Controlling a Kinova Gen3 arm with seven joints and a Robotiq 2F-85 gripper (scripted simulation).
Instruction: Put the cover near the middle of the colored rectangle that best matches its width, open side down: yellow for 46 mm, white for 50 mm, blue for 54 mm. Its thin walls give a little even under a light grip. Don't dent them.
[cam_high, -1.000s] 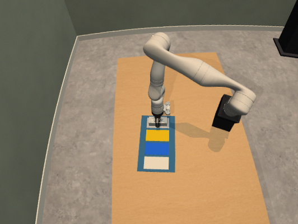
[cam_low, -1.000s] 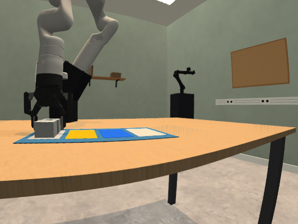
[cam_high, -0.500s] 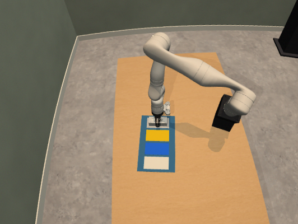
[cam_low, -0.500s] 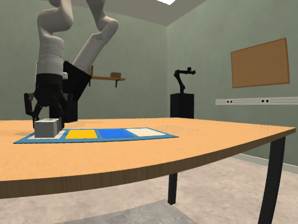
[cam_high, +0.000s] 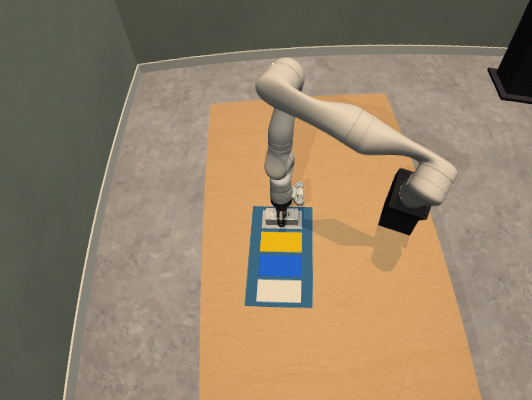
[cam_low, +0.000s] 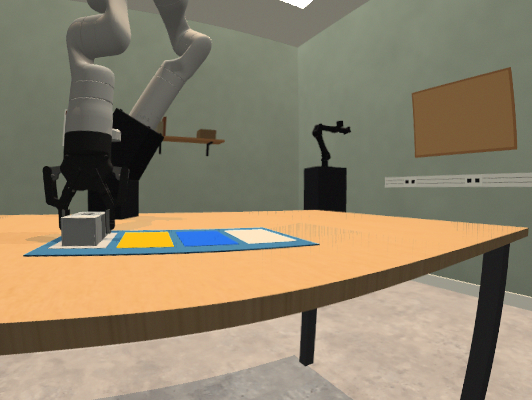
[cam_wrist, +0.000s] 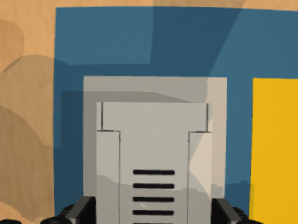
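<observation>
Cover (cam_wrist: 152, 150) resting on the grey pad (cam_wrist: 90, 125) at the mat's (cam_high: 250, 280) end, beside yellow (cam_high: 281, 242). Gripper (cam_low: 85, 207) part-open astride it, pads just beside the walls, no clamp visible. Best closed gently, stopped at first touch, squarely on opposite walls, then lifted straight. Beyond yellow: blue (cam_high: 280, 265), then white (cam_high: 279, 291). Wooden table (cam_high: 350, 325); green walls, shelf (cam_low: 192, 140), corkboard (cam_low: 462, 112), idle second arm (cam_low: 327, 137).
</observation>
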